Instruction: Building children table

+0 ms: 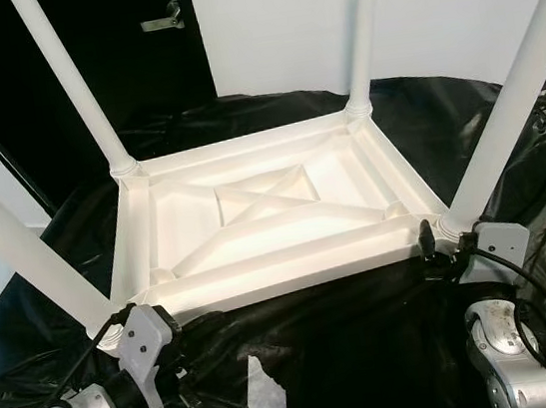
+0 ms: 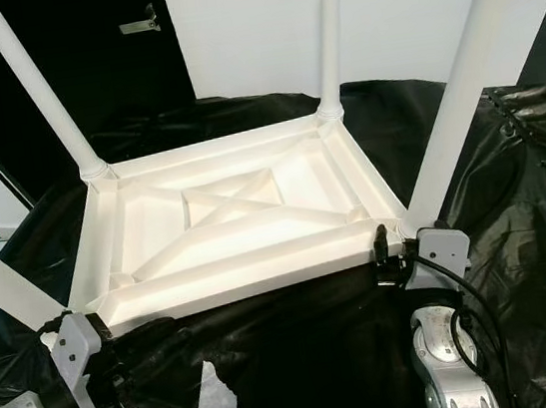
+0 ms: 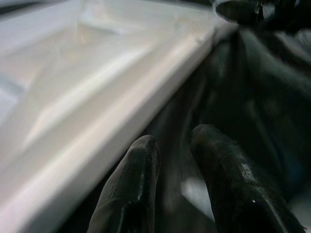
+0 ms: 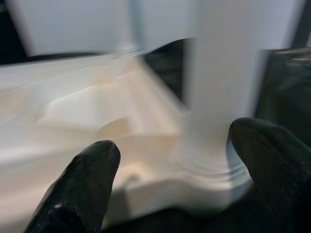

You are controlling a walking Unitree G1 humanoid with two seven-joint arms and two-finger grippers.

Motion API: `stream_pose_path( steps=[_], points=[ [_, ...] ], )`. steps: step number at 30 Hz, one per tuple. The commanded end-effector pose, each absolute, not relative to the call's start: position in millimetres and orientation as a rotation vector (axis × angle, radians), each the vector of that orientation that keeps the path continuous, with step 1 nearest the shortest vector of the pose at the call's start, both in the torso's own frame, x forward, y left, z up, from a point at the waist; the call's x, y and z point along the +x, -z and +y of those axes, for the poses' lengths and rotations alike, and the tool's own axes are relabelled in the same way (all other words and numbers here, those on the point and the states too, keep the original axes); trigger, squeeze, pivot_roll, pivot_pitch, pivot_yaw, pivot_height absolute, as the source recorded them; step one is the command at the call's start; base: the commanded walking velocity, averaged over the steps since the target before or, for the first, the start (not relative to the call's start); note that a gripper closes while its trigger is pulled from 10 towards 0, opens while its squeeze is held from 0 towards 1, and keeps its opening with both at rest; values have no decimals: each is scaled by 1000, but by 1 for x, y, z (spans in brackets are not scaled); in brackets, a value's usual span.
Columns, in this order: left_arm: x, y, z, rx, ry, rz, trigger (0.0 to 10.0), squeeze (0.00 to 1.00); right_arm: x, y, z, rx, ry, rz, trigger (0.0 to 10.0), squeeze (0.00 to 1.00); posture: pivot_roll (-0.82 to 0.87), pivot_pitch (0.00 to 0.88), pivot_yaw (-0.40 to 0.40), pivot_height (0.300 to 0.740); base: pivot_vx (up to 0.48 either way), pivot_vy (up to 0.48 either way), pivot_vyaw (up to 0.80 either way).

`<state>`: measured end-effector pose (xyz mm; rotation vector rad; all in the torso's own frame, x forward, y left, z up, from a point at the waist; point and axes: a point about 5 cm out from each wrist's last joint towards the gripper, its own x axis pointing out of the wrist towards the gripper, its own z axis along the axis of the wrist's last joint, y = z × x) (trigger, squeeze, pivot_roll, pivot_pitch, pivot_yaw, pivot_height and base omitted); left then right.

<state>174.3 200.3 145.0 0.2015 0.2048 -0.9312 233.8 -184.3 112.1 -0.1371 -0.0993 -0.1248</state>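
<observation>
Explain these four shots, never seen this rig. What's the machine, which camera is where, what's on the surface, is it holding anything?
This is a humanoid robot with two silver arms, each ending in a two-fingered black pincer. The two wide pictures come from the stereo camera on its head, looking down. The two close-ups come from cameras on the wrists, looking along the fingers.

In front of it a white children's table lies upside down on a black plastic sheet, with four white legs pointing up from the corners.

The left pincer sits low at the table's near left edge, its fingers close together over the sheet, not visibly gripping anything. The right pincer is open at the near right corner, one finger on each side of the base of that leg, not closed on it.
</observation>
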Motion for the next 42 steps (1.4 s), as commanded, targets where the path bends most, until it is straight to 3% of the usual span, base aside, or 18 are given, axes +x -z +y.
stream_pose_path(
  steps=[1, 10, 13, 16, 18, 20, 22, 25, 36, 42],
  points=[
    [167, -147, 213, 209, 961, 253, 10000, 0, 230, -109, -180, -135, 61, -78, 10000, 0, 74, 0, 5, 740, 0, 0, 0],
    [148, -149, 251, 248, 870, 364, 10000, 0, 218, -100, -184, -136, 30, -15, 10000, 0, 88, 0, -6, 740, 0, 0, 0],
    [142, -151, 283, 292, 759, 420, 10000, 0, 212, -93, -187, -127, 37, 26, 10000, 0, 94, 0, -9, 740, 0, 0, 0],
    [143, -152, 293, 304, 719, 426, 10000, 0, 211, -91, -189, -122, 41, 36, 10000, 0, 99, 0, -9, 740, 0, 0, 0],
    [154, -157, 327, 367, 561, 423, 10000, 0, 214, -83, -191, -125, 48, 73, 10000, 0, 102, 0, 3, 740, 0, 0, 0],
    [154, -157, 327, 367, 561, 423, 10000, 0, 214, -83, -191, -125, 48, 73, 10000, 0, 102, 0, 3, 740, 0, 0, 0],
    [170, -163, 358, 418, 380, 390, 10000, 0, 217, -79, -193, -123, 58, 102, 10000, 0, 92, 0, 8, 740, 0, 0, 0],
    [183, -169, 372, 460, 277, 345, 10000, 0, 219, -77, -193, -113, 61, 112, 10000, 0, 86, 0, 11, 740, 0, 0, 0],
    [242, -185, 381, 402, 91, 140, 10000, 0, 228, -73, -187, -108, 59, 155, 10000, 0, 62, 0, 6, 740, 0, 0, 0],
    [302, -191, 355, 226, 61, -54, 10000, 0, 241, -76, -187, -65, 71, 153, 10000, 0, 31, 0, -7, 740, 0, 0, 0]
  ],
)
